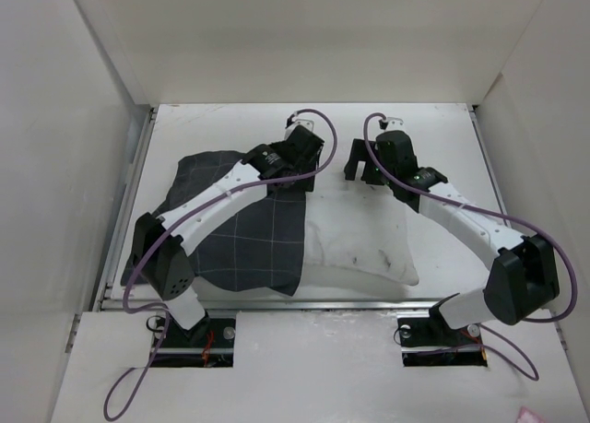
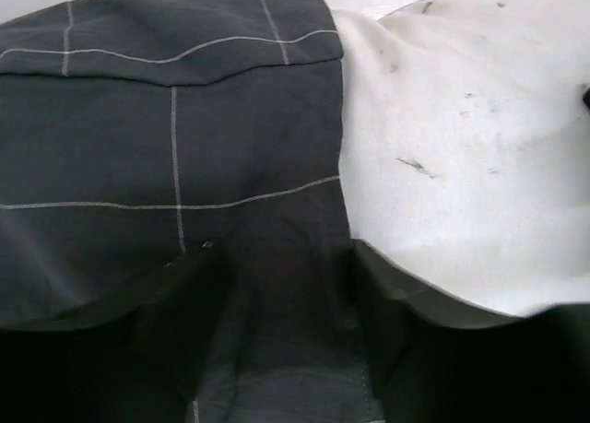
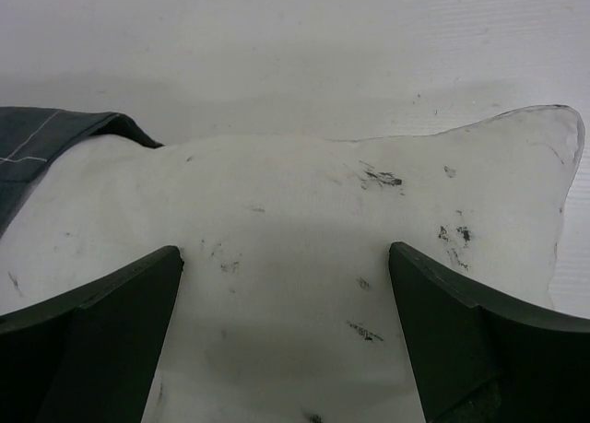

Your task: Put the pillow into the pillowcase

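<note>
The left hand (image 2: 281, 248) is down on the pillowcase (image 2: 166, 128). Its two fingers (image 2: 120, 349) are part way apart, not wide and not shut. Dark cloth bunches up in folds between them. I cannot tell if the hand holds the cloth tight or if the cloth just sits there.

The right hand (image 3: 284, 252) is open wide. Its fingers (image 3: 479, 340) stand far apart, low over the pillow (image 3: 304, 193). It holds nothing. I cannot tell if the fingertips touch the pillow.

The pillowcase is dark grey with thin light lines that make big squares. It is floppy and wrinkled. Most of it lies on the left side of the worktop (image 1: 442, 137), under the left arm. Its right edge lies over the left part of the pillow.

The pillow is off-white, soft and puffy, with small dark specks on it. It lies on the worktop just to the right of the pillowcase, and the two touch. Most of the pillow is out in the open. Its far right corner sticks up in a point.

Past the pillow, the white worktop runs to the back wall.
</note>
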### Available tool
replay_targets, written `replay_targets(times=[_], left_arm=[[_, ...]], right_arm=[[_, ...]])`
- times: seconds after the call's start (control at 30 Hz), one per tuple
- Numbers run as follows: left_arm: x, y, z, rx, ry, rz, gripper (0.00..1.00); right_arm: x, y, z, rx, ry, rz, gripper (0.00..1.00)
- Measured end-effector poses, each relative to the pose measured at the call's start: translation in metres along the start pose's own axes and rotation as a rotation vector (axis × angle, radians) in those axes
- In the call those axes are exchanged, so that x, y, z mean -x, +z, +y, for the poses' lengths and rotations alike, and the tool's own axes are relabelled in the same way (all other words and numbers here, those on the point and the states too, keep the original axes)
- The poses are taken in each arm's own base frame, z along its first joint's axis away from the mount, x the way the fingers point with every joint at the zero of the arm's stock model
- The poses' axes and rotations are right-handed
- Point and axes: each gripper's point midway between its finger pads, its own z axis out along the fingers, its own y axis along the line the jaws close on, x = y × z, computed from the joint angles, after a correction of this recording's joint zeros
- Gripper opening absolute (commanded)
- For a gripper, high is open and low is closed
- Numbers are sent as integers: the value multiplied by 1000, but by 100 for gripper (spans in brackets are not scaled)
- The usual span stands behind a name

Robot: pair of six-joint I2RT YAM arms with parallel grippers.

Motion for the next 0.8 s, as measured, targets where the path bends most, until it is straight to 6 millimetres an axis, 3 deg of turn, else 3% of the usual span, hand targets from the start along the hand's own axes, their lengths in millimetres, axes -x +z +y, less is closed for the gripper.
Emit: replay_targets(times=[0.03, 0.07, 0.13, 0.17, 0.3, 0.47, 0.5, 0.53, 0.6, 0.63, 0.7, 0.73, 0.8], left_arm=[[-1, 1, 1, 7, 3, 4, 39], [-2, 2, 3, 21, 5, 7, 22], [-6, 6, 8, 58, 9, 24, 11], [-7, 8, 10, 76, 12, 30, 0], [-3, 14, 12, 114, 21, 28, 0], [18, 10, 7, 90, 37, -31, 0], [23, 9, 4, 81, 39, -48, 0], [29, 7, 2, 72, 43, -65, 0], [40, 5, -2, 54, 48, -98, 0], [44, 3, -4, 44, 53, -109, 0], [53, -1, -7, 22, 63, -131, 0], [57, -3, -9, 13, 67, -141, 0], [67, -8, -12, -6, 80, -161, 0]], right_arm=[[0, 0, 0, 0, 0, 0, 99], [0, 0, 0, 0, 0, 0, 99], [0, 0, 0, 1, 0, 0, 99], [0, 0, 1, 8, -3, 2, 99], [-2, -1, 11, 68, -20, 17, 99], [-7, 1, 36, 214, -88, 40, 99], [-10, 4, 41, 248, -111, 49, 94], [-16, 9, 47, 287, -138, 66, 77], [-34, 21, 56, 358, -188, 121, 51], [-41, 28, 60, 387, -204, 143, 31], [-51, 42, 67, 438, -227, 168, 7], [-53, 47, 71, 461, -233, 169, 0], [-49, 48, 78, 498, -244, 149, 0]])
